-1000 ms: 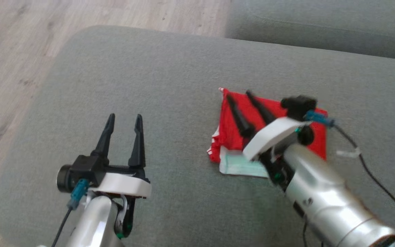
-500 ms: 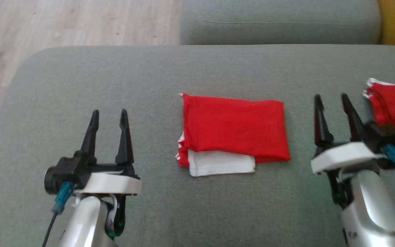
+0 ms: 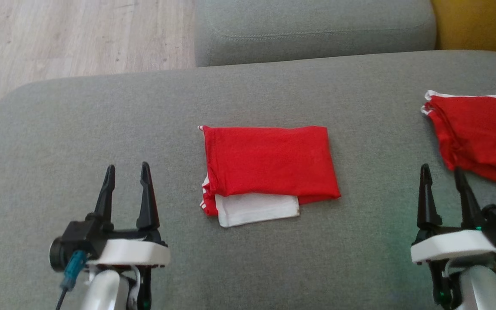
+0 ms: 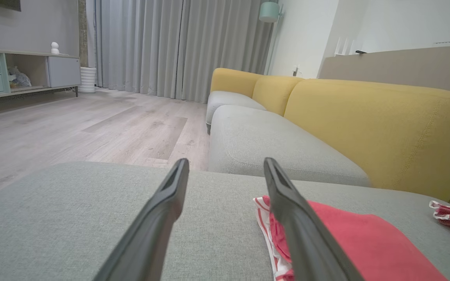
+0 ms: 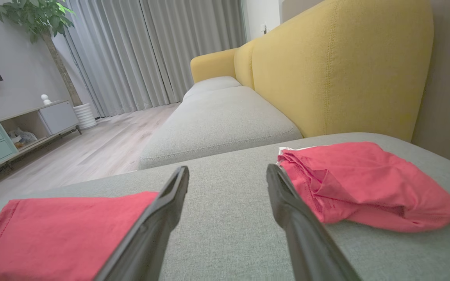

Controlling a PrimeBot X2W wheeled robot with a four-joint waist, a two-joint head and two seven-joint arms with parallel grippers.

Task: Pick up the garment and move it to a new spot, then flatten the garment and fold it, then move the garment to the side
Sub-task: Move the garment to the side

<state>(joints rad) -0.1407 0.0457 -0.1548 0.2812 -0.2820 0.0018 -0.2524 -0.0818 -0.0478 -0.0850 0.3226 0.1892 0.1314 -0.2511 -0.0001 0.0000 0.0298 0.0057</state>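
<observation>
Two grippers are on record, both with fingers spread apart and neither touching cloth.

Item 1: the folded garment lies flat on the grey seat cushion as a red rectangle. A white layer projects from under its near edge, and a red-and-white striped edge shows at its left near corner. Nothing rests on it.

Item 2: the left gripper sits to the left of the folded garment and slightly nearer the robot, apart from it, with its fingers pointing away from the robot. In the left wrist view this gripper shows a clear gap between its fingers, with the folded garment beyond and to the right of the right-hand finger.

Item 3: the right gripper stands well to the right of the folded garment, its fingers likewise parted. In the right wrist view this gripper has the folded garment behind its left-hand finger.

Item 4: a second red garment, loosely bunched with a white trim, lies further right of the folded garment, on the same cushion, just beyond the right gripper's fingertips. Whether they touch it cannot be told.

Item 5: behind the folded garment are another grey cushion, a yellow backrest and pale wood flooring.
</observation>
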